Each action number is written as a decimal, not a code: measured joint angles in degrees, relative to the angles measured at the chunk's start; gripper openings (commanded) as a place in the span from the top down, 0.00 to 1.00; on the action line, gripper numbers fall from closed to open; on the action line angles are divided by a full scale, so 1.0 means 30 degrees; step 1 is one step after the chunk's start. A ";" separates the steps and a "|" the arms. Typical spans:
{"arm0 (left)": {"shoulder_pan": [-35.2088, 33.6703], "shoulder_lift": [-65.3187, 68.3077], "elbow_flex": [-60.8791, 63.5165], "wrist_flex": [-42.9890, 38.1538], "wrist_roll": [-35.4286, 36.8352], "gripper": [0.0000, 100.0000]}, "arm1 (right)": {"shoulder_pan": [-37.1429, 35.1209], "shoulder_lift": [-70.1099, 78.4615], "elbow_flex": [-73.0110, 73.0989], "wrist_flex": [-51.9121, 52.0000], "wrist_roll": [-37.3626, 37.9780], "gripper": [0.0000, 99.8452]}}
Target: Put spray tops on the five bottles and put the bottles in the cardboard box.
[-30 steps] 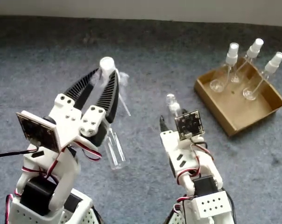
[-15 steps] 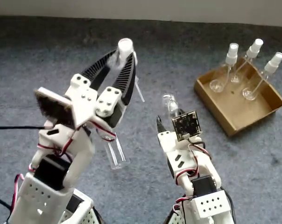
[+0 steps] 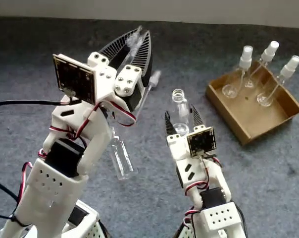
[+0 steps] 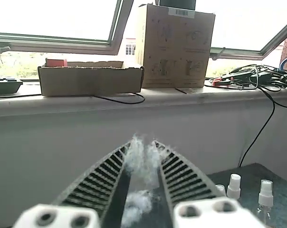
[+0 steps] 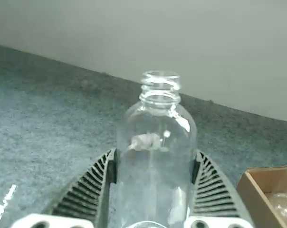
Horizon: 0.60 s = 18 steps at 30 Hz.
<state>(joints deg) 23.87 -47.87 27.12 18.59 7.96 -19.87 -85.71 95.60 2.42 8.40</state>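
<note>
My left gripper (image 3: 138,33) is raised above the carpet and shut on crumpled clear plastic above a white spray top (image 3: 135,42), whose thin dip tube (image 3: 150,84) hangs toward the right arm. In the left wrist view the plastic sits between the fingertips. My right gripper (image 3: 180,116) is shut on a clear open-necked bottle (image 3: 179,105), its neck pointing away from the arm; the bottle (image 5: 157,142) stands between both fingers. Another uncapped bottle (image 3: 121,158) lies on the carpet beside the left arm. The cardboard box (image 3: 238,116) at the right holds three bottles with spray tops (image 3: 246,57).
Grey carpet (image 3: 50,59) covers the table up to a pale wall at the back. The box corner (image 5: 272,190) lies to one side of the held bottle. Open carpet lies between the right gripper and the box.
The left arm has risen and swung to the right with the spray top, bringing its tube nearer the held bottle. The right gripper has risen slightly, and more of its bottle shows.
</note>
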 measured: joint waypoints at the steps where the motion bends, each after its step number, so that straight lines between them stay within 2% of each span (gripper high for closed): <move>1: 0.0176 0.0381 -0.0322 0.0000 0.0000 0.99 | 0.0000 -0.0117 0.0029 -0.0352 0.0000 0.90; 6: 0.1348 0.1436 -0.0908 0.0000 0.0000 0.99 | -0.0147 -0.0088 0.0088 -0.0938 0.0000 0.90; 10: 0.1319 0.1348 -0.0908 0.0322 0.0000 0.99 | 0.0322 -0.0147 0.0088 -0.0938 0.0000 0.90; 13: 0.1260 0.1348 -0.0381 0.1963 0.0000 0.99 | 0.0762 -0.0147 0.0088 -0.0938 0.0000 0.90; 18: -0.0615 0.2637 0.0176 0.4630 0.0000 0.99 | 0.1172 -0.0147 0.0088 -0.0938 0.0000 0.90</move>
<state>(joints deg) 22.02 -39.96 27.65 32.48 7.96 -16.35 -86.15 95.87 -0.40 8.40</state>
